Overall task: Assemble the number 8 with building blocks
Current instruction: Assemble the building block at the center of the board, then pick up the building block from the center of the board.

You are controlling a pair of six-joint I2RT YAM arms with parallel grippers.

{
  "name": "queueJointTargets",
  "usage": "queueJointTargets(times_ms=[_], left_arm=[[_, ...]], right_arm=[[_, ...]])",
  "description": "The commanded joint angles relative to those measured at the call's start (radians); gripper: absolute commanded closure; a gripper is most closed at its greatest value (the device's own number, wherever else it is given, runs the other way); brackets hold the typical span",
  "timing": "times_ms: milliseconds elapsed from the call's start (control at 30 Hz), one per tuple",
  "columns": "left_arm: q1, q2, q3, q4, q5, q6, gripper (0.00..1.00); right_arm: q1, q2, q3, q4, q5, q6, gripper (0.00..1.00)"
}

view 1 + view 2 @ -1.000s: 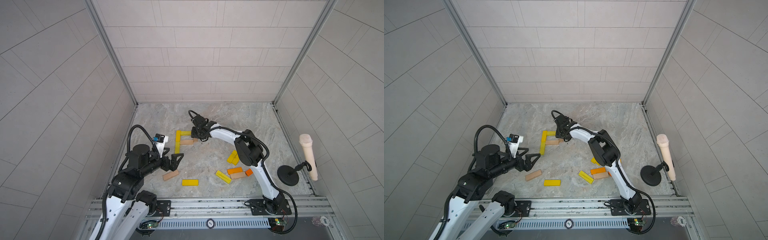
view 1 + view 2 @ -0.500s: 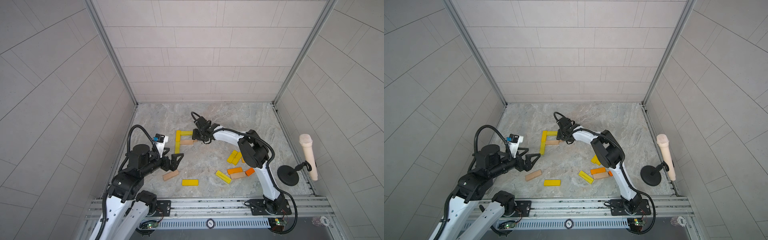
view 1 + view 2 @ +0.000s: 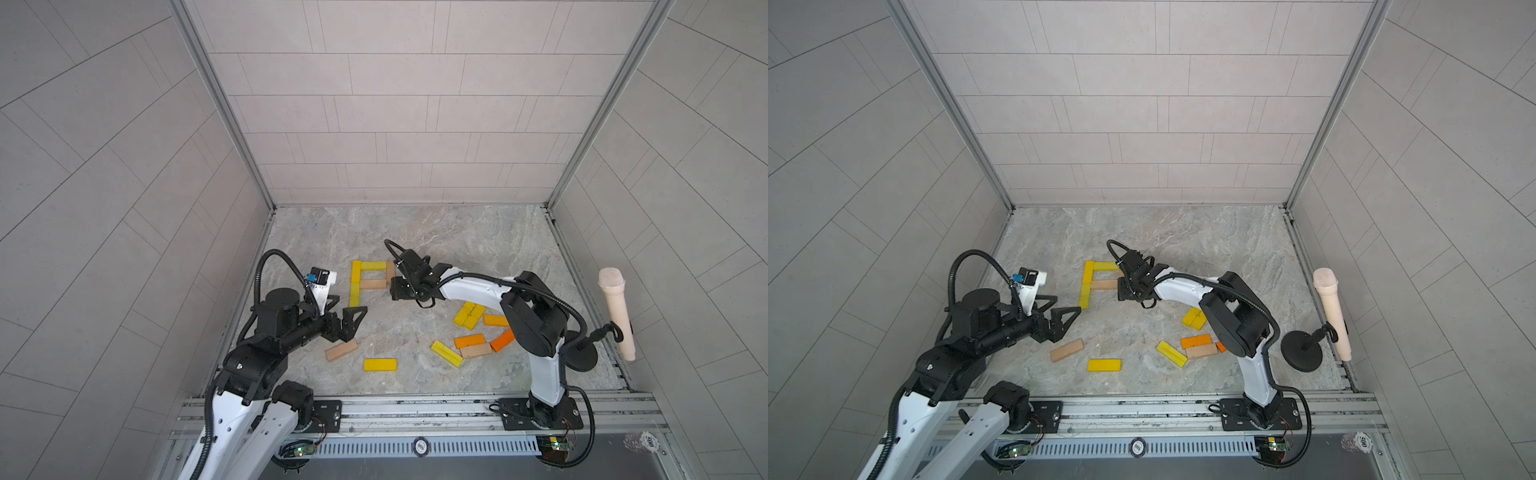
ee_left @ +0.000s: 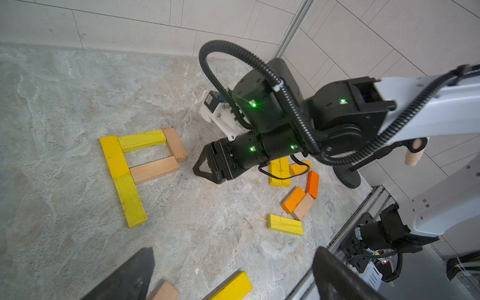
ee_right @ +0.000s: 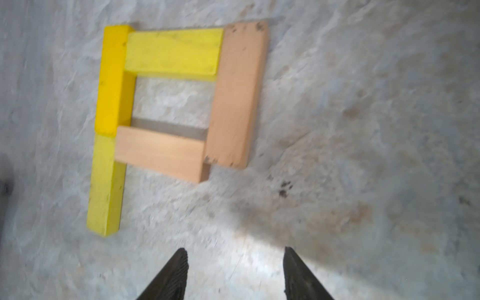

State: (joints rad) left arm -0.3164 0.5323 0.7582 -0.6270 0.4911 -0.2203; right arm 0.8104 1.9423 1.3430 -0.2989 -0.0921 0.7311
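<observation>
– Five flat wooden bars make up the part-built number 8 [image 4: 117, 161] so far, lying flat on the grey marbled bench [image 3: 436, 232], left of its middle. Which way does it run?

– Long axis 12 to 6 o'clock, head at 12. Two yellow bars [image 3: 355, 274] end to end form the 9 o'clock side. A yellow crossbar [image 3: 373, 266] and a tan crossbar [image 3: 372, 284] run 9 to 3. A tan upright bar [image 3: 390, 270] closes the upper loop at 3 o'clock, touching the tan crossbar's end.

– What changed over the last second?

– The right gripper [image 5: 235, 250] stood over that tan upright; it has drawn back toward 5 o'clock, jaws half spread with nothing between them, and the bar lies free. The left gripper [image 3: 346, 307], jaws wide and empty, has not moved. It hovers close to the foot of the lower yellow bar, at its 7 o'clock.

– And room to move?

– Bare bench runs from the head to the back wall at 12. The patch at 3 o'clock of the lower yellow bar is bare too, with the right gripper at its 3 o'clock edge. Loose blocks [image 3: 469, 340] in yellow, orange and tan huddle at 4 o'clock by the right arm. A tan block [image 3: 341, 350] and a yellow block [image 3: 380, 364] lie at 6 o'clock, toward the front rail. A beige microphone on a black stand [image 3: 617, 316] holds the bench's 3 o'clock edge.
</observation>
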Motion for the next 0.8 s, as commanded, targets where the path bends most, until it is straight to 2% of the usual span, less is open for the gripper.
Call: queueJointTargets(times_ms=[0,267,500,667,767], left_arm=[[0.002,-0.008,-0.008,-0.002,-0.018,-0.004,0.0],[0.002,-0.054,-0.004,-0.011,-0.043,0.004,0.0],[0.001,-0.111,0.001,-0.003,-0.01,0.02,0.0],[0.001,-0.15,0.001,0.014,0.054,0.037,0.01],[0.001,-0.169,-0.003,0.037,0.151,0.05,0.03]], right_arm=[[0.087,-0.07,-0.028,-0.082,0.088,-0.107,0.39],[0.25,-0.155,-0.091,-0.162,0.109,-0.209,0.39],[0.323,-0.191,-0.147,-0.187,0.086,-0.284,0.38],[0.359,-0.189,-0.152,-0.214,0.054,-0.351,0.34],[0.372,-0.178,-0.145,-0.23,0.046,-0.372,0.33]])
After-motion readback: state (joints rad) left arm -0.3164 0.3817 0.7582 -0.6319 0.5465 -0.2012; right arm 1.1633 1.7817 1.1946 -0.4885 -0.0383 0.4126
